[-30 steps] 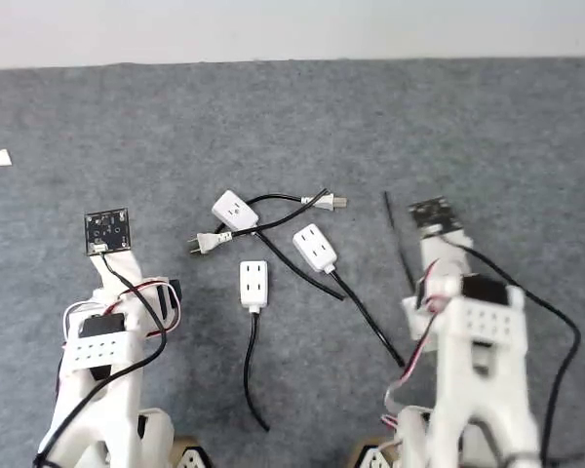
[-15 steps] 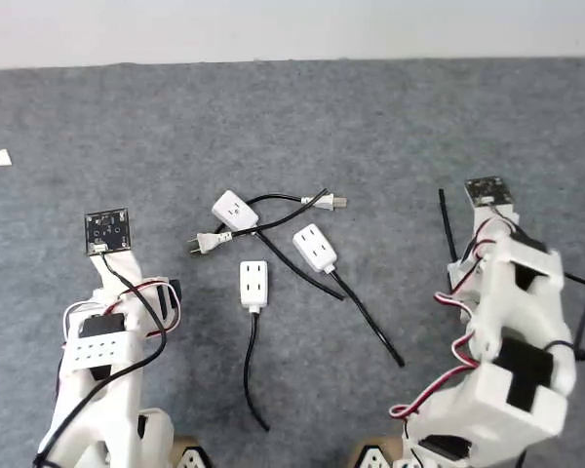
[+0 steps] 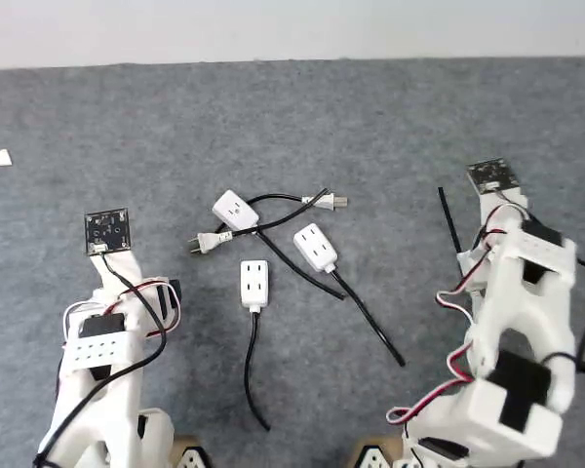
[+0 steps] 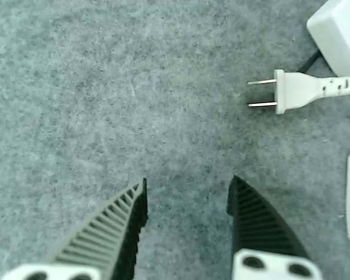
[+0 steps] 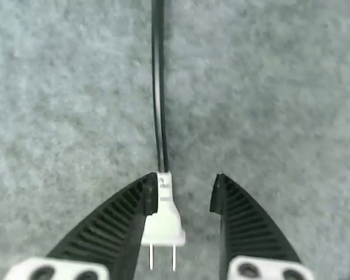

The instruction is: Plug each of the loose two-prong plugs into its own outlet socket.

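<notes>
Three white outlet sockets lie mid-table: one (image 3: 235, 210), a second (image 3: 315, 247) and a third (image 3: 253, 283). Two white two-prong plugs lie among them, one (image 3: 207, 242) and another (image 3: 331, 202). My left gripper (image 4: 188, 184) is open just above the carpet, and the first plug (image 4: 291, 90) lies apart from it with a socket corner (image 4: 338, 29) beyond. My right gripper (image 5: 185, 184) is open around a third plug (image 5: 162, 219), which rests against one finger (image 5: 134, 224). That plug's black cord (image 5: 157, 87) runs straight away from the gripper.
Grey carpet covers the table. Black cords (image 3: 292, 261) cross between the sockets, and two trail toward the front (image 3: 252, 380). The right arm (image 3: 517, 322) stands at the far right over a thin cord (image 3: 448, 222). Small white scraps (image 3: 0, 157) lie at the far left.
The right arm has swung to the right and a little farther back, and the thin black cord beside it has shifted right along with it. The left arm has not moved.
</notes>
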`<control>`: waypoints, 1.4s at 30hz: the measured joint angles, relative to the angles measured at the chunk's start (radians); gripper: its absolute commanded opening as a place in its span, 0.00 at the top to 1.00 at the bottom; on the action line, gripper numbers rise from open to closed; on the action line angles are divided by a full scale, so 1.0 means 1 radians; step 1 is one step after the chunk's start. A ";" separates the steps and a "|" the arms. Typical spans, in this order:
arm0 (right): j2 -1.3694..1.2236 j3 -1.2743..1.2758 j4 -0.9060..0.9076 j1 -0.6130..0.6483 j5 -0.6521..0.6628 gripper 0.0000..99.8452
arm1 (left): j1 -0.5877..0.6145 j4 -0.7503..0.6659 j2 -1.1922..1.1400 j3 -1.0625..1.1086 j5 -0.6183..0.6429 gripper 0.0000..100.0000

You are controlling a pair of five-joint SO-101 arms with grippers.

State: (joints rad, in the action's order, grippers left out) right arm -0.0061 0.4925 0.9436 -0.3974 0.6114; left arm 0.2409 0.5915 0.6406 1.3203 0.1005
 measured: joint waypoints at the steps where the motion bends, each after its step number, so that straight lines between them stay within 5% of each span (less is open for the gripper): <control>1: 0.014 0.000 0.009 0.000 0.011 0.84 | 0.000 0.000 0.000 0.000 0.000 0.79; 9: 0.032 0.075 -0.044 0.002 0.101 0.93 | 0.000 0.000 0.000 0.000 0.000 0.79; 42: -0.064 0.055 -0.064 -0.015 0.270 0.92 | 0.000 0.000 0.000 0.000 0.000 0.79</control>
State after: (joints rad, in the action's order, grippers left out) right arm -0.0706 0.5478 0.8792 -0.4127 0.8815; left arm 0.2409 0.5915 0.6406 1.3203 0.1005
